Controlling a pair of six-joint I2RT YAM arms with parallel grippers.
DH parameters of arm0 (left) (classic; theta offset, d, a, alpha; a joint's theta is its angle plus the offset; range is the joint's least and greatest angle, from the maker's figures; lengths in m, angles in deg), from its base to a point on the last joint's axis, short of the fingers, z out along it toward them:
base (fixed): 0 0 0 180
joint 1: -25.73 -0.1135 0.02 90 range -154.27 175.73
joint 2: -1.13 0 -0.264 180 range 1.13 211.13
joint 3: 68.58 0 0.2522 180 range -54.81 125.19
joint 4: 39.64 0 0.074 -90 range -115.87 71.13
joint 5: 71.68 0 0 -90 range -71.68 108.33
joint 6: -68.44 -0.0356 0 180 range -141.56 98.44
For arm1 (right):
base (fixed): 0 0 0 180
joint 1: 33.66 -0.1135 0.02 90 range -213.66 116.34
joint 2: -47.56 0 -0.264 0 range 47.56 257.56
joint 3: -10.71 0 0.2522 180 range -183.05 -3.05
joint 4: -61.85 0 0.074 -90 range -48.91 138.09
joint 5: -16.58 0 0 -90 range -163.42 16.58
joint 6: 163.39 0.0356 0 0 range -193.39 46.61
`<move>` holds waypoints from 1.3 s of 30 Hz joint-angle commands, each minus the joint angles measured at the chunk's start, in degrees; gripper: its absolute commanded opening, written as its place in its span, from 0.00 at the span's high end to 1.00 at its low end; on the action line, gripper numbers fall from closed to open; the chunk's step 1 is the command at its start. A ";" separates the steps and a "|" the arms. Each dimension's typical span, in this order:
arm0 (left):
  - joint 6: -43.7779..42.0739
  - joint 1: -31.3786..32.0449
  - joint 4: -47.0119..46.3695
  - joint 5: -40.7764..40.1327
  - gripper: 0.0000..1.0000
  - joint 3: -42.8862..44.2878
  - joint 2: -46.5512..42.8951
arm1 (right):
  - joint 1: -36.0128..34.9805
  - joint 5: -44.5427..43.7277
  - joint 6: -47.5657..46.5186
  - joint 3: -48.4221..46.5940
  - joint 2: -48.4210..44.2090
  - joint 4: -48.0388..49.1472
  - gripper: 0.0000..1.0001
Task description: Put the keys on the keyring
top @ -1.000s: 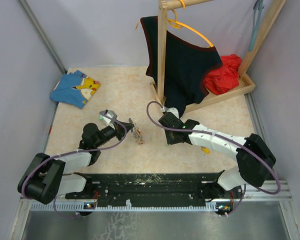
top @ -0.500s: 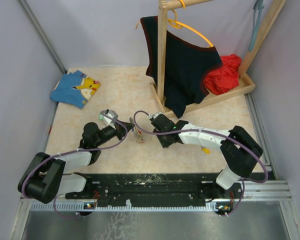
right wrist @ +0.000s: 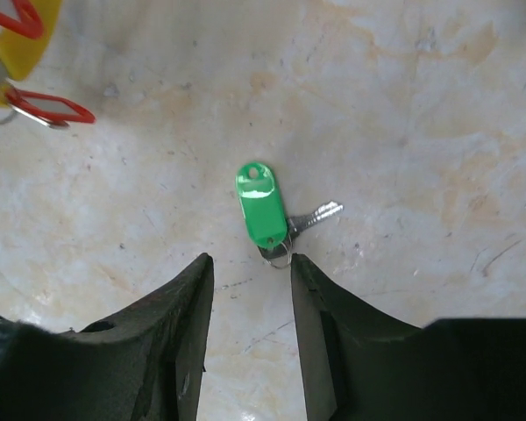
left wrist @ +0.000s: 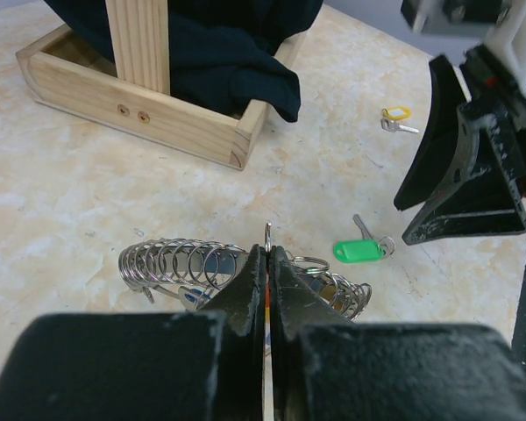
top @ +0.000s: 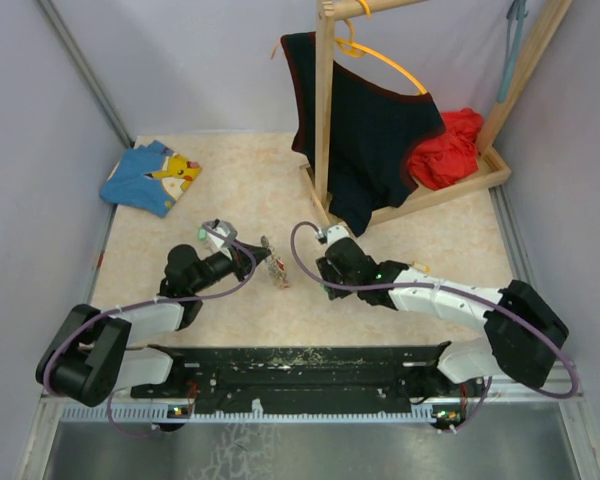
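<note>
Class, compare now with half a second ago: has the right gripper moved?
Yes. Measured against the wooden rack base, the right gripper has turned, while its fingertips have barely shifted.

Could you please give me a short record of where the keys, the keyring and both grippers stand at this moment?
left gripper: shut on a ring of the keyring
keyring: silvery coil hanging from the left gripper
right gripper: open, poised over the green-tagged key, nothing held
green-tagged key: flat on the table, off the keyring
yellow-tagged key: loose on the table, farther off
</note>
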 commanded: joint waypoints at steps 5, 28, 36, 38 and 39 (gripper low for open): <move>-0.44 0.35 -1.92 1.66 1.00 2.09 0.13 | 1.53 -2.38 12.09 14.62 -6.81 17.37 0.62; -0.49 1.06 -1.83 2.17 1.00 2.68 1.60 | 6.90 2.68 19.78 22.65 -4.67 27.13 0.70; -0.72 1.27 -1.64 2.12 1.00 2.88 1.93 | 6.90 9.06 18.43 22.03 -0.86 31.07 0.75; -0.87 1.30 -1.43 2.10 1.00 2.96 1.88 | 6.90 8.70 18.49 22.12 -0.95 31.05 0.78; -0.86 1.38 -1.40 2.10 1.00 2.97 1.86 | 6.90 8.60 18.47 22.20 -1.17 30.84 0.80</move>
